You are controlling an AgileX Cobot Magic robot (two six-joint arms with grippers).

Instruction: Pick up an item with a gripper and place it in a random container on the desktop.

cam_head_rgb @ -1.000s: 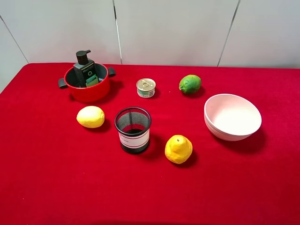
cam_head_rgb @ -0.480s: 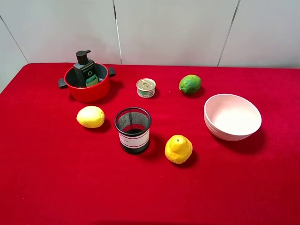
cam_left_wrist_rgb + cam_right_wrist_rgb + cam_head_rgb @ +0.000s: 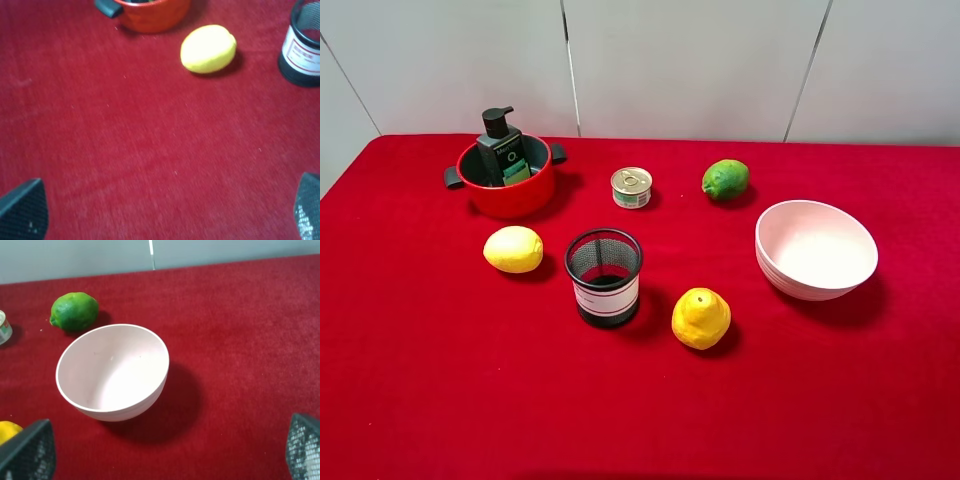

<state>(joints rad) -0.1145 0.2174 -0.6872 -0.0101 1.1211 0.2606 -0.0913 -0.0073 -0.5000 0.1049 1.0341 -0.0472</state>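
1. Pump bottle (image 3: 501,147) stands upright inside the red pot (image 3: 506,187), far-left part of the red desktop (image 3: 440,380). Pump head pokes above the rim. Judging by that, placing looks done.
2. My left gripper (image 3: 160,212): fingertips spread wide at the edges of the wrist view, nothing btwn them, just bare cloth. Released.
3. My right gripper (image 3: 165,452): same story, tips far apart, empty, hanging over cloth on the near side of the white bowl (image 3: 113,371).
4. Neither arm shows in the high cam, so I reckon both are pulled well back.
5. Step in hand, as I read it: stay clear and keep off everything. To do that well, keep both sets of fingers wide and high, no sweep toward the lemon (image 3: 208,48) that sits near the pot on the left side, no nudge to the bowl on the right.
6. If another pick comes, approach from above, not sideways; round fruit will prob roll.
7. Count, high view: 1 bottle, 1 pot, 2 lemons (second one (image 3: 700,317) near the middle), 1 lime (image 3: 725,179), 1 small tin can (image 3: 631,187), 1 black mesh cup (image 3: 604,277), 1 bowl.
8. Containers total: 3, i.e. pot, cup, bowl. Cup and bowl look empty.
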